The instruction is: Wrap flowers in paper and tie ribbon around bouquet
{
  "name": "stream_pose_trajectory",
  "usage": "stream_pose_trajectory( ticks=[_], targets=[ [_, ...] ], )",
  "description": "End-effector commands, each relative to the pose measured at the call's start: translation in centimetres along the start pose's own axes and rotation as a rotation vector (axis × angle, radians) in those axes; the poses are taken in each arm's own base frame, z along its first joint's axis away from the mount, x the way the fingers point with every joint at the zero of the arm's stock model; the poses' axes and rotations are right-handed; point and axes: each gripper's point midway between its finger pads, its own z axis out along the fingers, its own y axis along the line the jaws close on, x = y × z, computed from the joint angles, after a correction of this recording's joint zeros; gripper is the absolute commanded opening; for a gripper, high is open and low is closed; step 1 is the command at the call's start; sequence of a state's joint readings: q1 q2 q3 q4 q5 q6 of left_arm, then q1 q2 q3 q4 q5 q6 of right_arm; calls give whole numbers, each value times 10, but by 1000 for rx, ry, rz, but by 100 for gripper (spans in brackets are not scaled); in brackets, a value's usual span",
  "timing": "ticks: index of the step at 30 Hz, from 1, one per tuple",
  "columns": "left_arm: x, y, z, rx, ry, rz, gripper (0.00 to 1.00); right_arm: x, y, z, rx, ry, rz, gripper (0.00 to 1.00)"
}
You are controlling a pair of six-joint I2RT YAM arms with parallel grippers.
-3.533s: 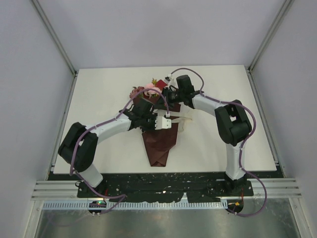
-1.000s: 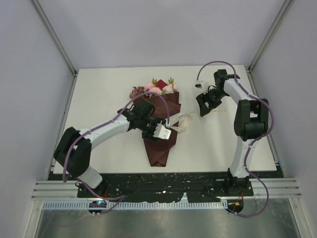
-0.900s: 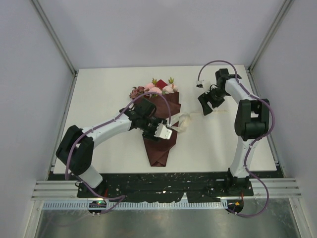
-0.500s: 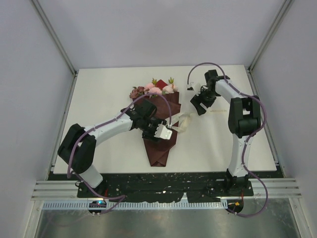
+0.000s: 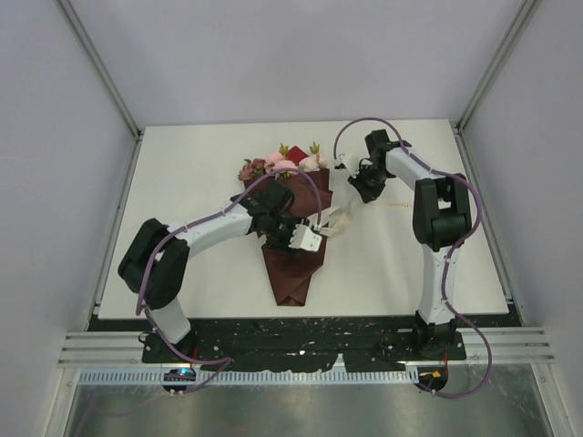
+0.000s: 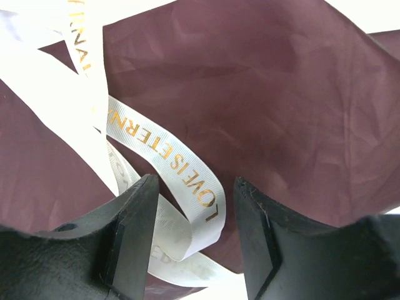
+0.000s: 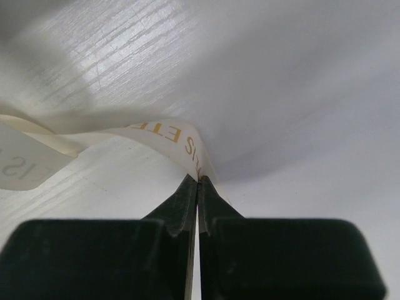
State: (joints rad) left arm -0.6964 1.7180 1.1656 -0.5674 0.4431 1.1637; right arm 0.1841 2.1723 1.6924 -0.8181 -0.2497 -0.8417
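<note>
Right of the bouquet (image 5: 291, 273), the right jaws pinch the ribbon (image 7: 164, 133), likely to tension it; the left jaws, half-open, straddle it atop the bouquet.

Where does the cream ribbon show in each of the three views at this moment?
Top external: the ribbon lies centre, between the bouquet and the right gripper.
Left wrist: it crosses the paper from upper left down between the open fingers of the left gripper.
Right wrist: centre-left, curling into the shut right gripper.
Shared landmark: the white table.
</note>
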Motion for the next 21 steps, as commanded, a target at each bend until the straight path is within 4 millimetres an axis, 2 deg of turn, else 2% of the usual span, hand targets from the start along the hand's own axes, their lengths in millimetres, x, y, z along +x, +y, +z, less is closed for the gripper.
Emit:
stream_pose_trajectory(
  ticks=[1, 6, 10, 14, 20, 21],
  targets=[
    [-3, 20, -6, -65, 24, -7, 48, 2, -4, -11, 37, -4, -8, 6],
    [4, 13, -19, -90, 54, -29, 16, 10, -5, -29, 57, -23, 20, 6],
    [4, 6, -39, -135, 55, -74, 1, 19, -9, -42, 85, -26, 65, 6],
    [17, 0, -58, -214, 63, -152, 0, 36, -16, -57, 132, -18, 158, 6],
    [48, 9, -105, -432, 68, -396, 0, 60, -24, -81, 224, -46, 361, 6],
    [54, 10, -112, -468, 72, -452, 0, 58, -22, -88, 243, -59, 406, 5]
  ],
)
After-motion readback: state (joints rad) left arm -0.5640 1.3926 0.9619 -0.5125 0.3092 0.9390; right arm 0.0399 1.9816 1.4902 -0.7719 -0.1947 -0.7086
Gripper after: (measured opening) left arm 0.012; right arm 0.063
